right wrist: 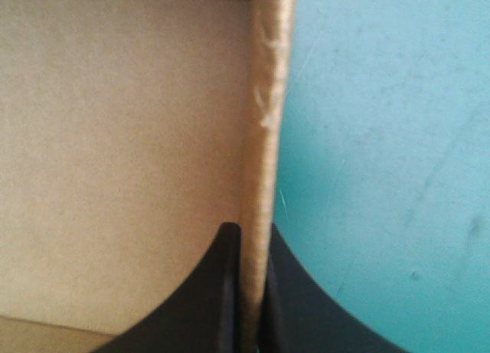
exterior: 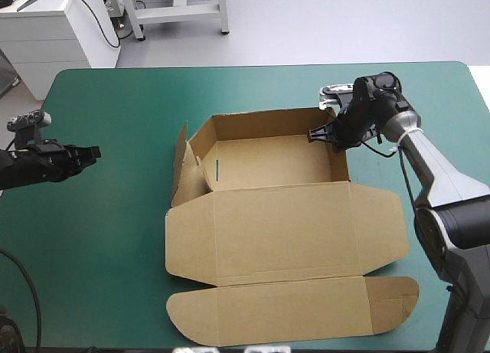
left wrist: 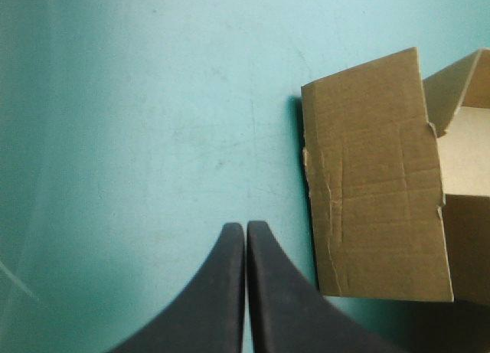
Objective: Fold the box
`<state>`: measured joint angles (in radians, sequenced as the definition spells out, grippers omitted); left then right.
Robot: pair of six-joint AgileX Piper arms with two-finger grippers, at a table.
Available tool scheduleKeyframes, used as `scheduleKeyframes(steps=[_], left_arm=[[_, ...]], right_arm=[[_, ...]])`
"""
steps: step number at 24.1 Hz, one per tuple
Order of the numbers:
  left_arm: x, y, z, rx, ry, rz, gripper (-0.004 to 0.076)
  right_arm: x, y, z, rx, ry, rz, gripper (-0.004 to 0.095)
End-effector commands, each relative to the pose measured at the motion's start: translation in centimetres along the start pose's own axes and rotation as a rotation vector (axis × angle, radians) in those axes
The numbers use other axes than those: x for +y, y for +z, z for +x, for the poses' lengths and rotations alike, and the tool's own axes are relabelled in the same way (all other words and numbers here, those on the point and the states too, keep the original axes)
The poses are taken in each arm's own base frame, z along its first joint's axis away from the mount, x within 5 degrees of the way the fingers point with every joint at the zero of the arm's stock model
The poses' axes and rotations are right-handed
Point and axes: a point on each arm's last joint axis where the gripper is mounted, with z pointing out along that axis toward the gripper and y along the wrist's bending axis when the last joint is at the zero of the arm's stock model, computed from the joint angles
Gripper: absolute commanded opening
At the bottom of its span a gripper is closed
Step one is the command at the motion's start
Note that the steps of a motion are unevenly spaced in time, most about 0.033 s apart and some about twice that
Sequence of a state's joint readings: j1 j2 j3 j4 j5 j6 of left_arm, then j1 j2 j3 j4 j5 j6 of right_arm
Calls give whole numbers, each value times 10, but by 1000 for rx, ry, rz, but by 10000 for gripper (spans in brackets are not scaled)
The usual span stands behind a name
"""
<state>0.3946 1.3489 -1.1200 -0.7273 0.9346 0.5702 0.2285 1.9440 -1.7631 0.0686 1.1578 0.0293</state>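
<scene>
The box (exterior: 283, 238) lies at the middle of the table (exterior: 115, 85), partly formed. Its far half is an open tray (exterior: 272, 160) with the far wall and the right wall (right wrist: 264, 123) raised. Its near half, the lid (exterior: 291, 307), lies flat on the teal-green cover (left wrist: 153, 100) and reaches almost to the table's near edge.

On the tray's left side the side flap (left wrist: 375, 184) stands but tilts outward – it is not tucked in against the tray.

Right gripper (right wrist: 253, 229): positioned at the tray's right wall, near the far right corner. The black fingers are clamped on the upper edge of that wall, one finger inside the tray and one outside, with the board between them. Bare cover lies on the outer side.

Left gripper (left wrist: 245, 227): positioned over bare cover toward the table's left edge, well apart from the box. Its fingers are pressed together with nothing between them – the tips point toward the tilted side flap, which lies ahead and to one side.
</scene>
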Motion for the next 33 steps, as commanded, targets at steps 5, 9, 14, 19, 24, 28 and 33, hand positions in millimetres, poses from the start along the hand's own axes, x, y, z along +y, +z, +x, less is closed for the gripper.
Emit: scheduleKeyframes(steps=[5, 9, 14, 19, 24, 28, 33], left_arm=[[-9, -14, -10, -95, 6, 8, -8], [-9, -14, -10, -94, 6, 8, -8], [-9, -14, -10, -94, 9, 8, -8], [-9, -14, -10, -93, 9, 10, -8], [-10, -14, -9, -80, 8, 22, -8], [-10, -14, -9, -80, 9, 21, -8], [-9, -14, -9, -85, 9, 19, -8]], right_arm=[[0, -21, -10, -12, -6, 4, 356], [0, -41, -21, -88, 47, -1, 704], [5, -72, -23, -172, 66, -39, 842], [6, -90, -2, -169, 64, -35, 839], [4, -55, 9, -53, 70, -27, 839], [2, -30, 6, 3, 75, -23, 835], [4, -13, 5, 53, 80, -44, 754]])
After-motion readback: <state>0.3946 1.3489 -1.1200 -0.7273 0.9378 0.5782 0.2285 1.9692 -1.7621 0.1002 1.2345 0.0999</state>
